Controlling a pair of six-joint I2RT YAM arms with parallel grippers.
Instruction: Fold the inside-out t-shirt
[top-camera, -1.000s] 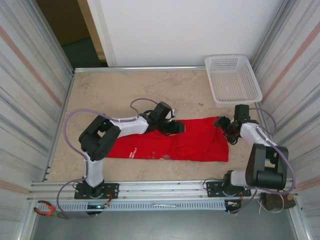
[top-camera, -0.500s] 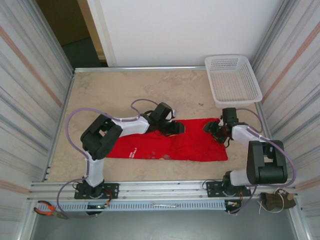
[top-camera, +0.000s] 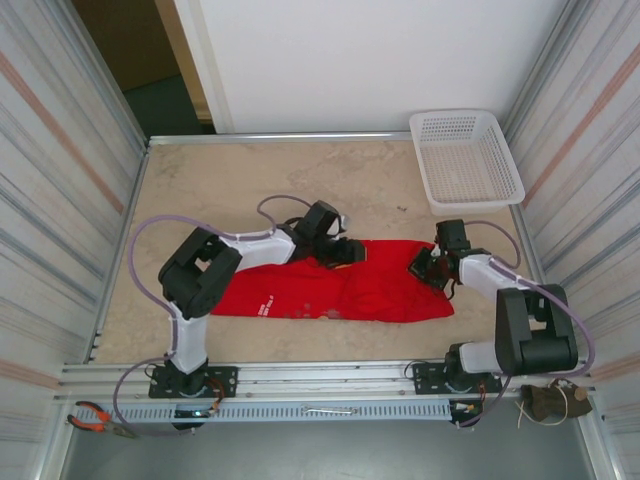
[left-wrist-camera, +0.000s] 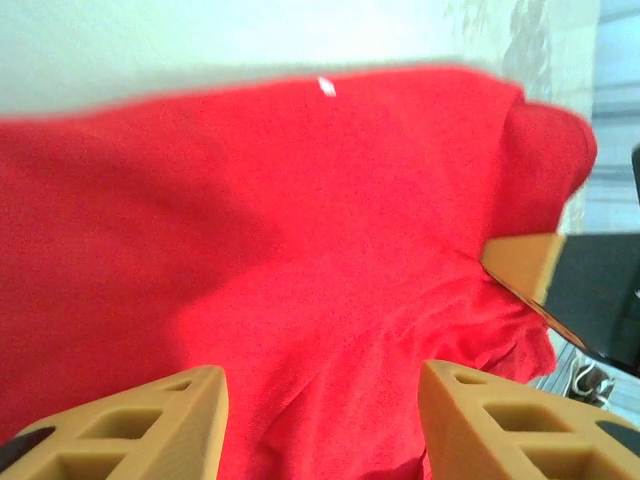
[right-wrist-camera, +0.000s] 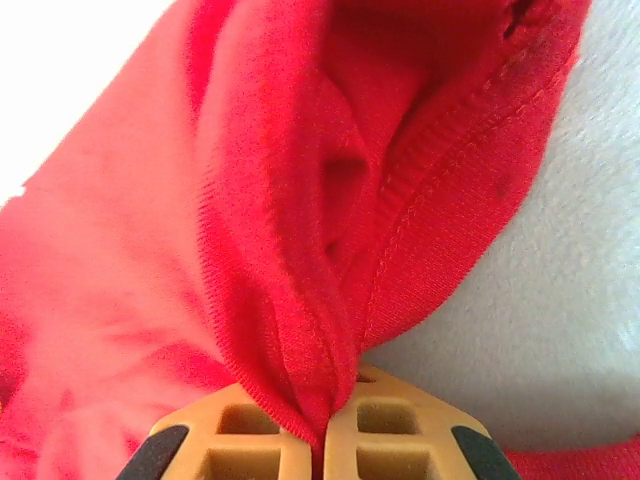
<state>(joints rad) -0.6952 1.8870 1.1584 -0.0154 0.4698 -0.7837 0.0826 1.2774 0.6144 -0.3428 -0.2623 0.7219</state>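
Observation:
The inside-out t-shirt (top-camera: 380, 290) is bright red and lies as a long flat band across the middle of the table, with a small white print near its left end. My left gripper (top-camera: 350, 252) rests low on the band's upper edge near the middle. In the left wrist view this gripper (left-wrist-camera: 322, 385) is open, with red cloth (left-wrist-camera: 300, 220) under the gap and nothing pinched. At the shirt's right end, my right gripper (top-camera: 422, 265) is shut on a bunched fold of the stitched edge. The right wrist view shows that gripper (right-wrist-camera: 328, 410) with cloth (right-wrist-camera: 290, 200) squeezed between its tan fingers.
A white mesh basket (top-camera: 466, 160) stands at the back right corner. The beige table (top-camera: 250, 190) is walled by corrugated panels on both sides. Orange-handled pliers (top-camera: 95, 418) lie on the front rail at the left.
My right gripper has moved left onto the shirt's right end and gone from open to shut on the cloth, drawing that end slightly inward. The left arm has barely moved.

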